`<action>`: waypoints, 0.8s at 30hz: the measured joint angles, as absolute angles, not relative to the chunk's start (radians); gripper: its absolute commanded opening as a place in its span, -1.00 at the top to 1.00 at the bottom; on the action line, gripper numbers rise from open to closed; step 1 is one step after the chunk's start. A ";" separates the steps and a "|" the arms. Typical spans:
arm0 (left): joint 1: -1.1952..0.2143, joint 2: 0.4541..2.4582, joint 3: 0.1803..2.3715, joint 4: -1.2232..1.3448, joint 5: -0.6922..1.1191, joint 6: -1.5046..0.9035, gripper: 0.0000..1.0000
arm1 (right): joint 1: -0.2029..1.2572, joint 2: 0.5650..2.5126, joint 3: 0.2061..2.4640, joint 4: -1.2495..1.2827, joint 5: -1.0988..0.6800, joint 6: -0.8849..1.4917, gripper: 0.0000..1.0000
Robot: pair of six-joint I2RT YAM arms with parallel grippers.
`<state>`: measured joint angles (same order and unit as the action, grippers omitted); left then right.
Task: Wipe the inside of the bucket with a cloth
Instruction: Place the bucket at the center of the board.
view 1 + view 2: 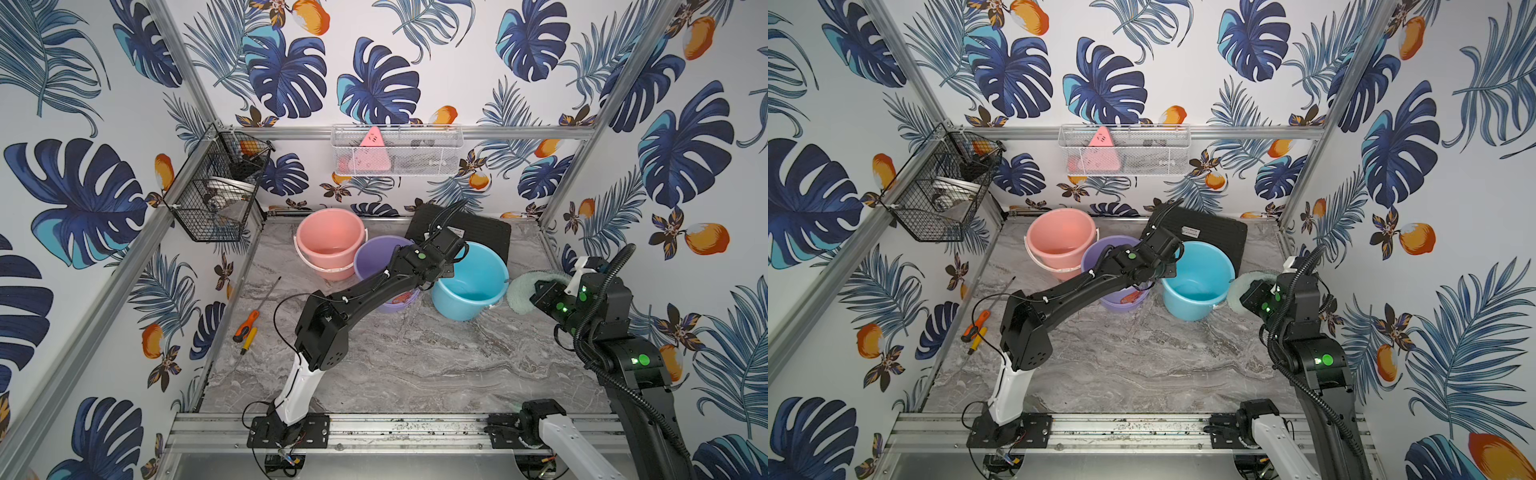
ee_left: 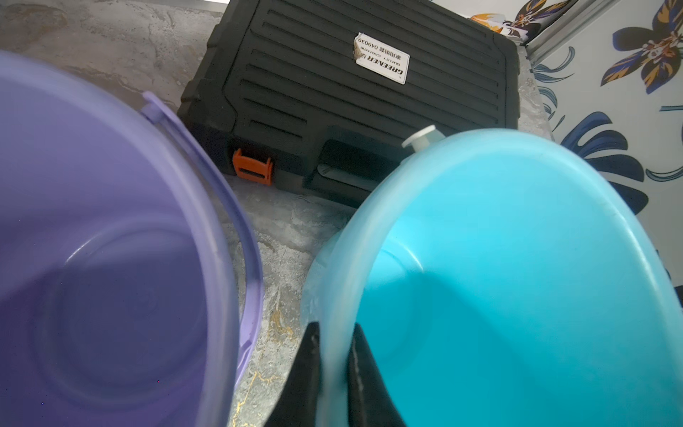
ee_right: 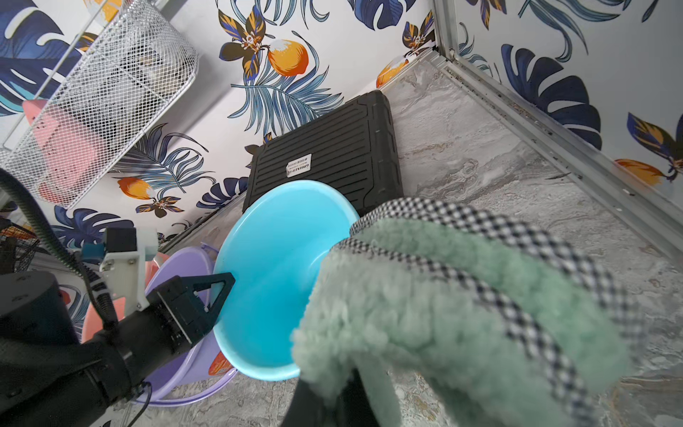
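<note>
One purple bucket [image 1: 372, 258] beside blue bucket [image 1: 478, 276]

The cloth [image 3: 462, 314] runs off the frame edge; the left arm [image 1: 365, 289] half-hides the purple bucket [image 1: 372, 255].

3 walls [image 1: 457, 62] papered with blue leaves, orange fruit; grey marble floor [image 1: 415, 365].
</note>
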<state>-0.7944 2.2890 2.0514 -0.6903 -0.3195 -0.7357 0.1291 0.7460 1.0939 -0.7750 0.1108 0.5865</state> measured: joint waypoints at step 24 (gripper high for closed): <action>-0.780 2.326 2.061 -0.677 -0.205 -0.727 -0.41 | 0.129 0.778 1.080 -0.747 0.072 0.567 1.00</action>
<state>-0.7803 2.3264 2.0609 -0.6769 -0.2050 -0.7269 0.1291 0.7780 1.0798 -0.7467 0.0723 0.5667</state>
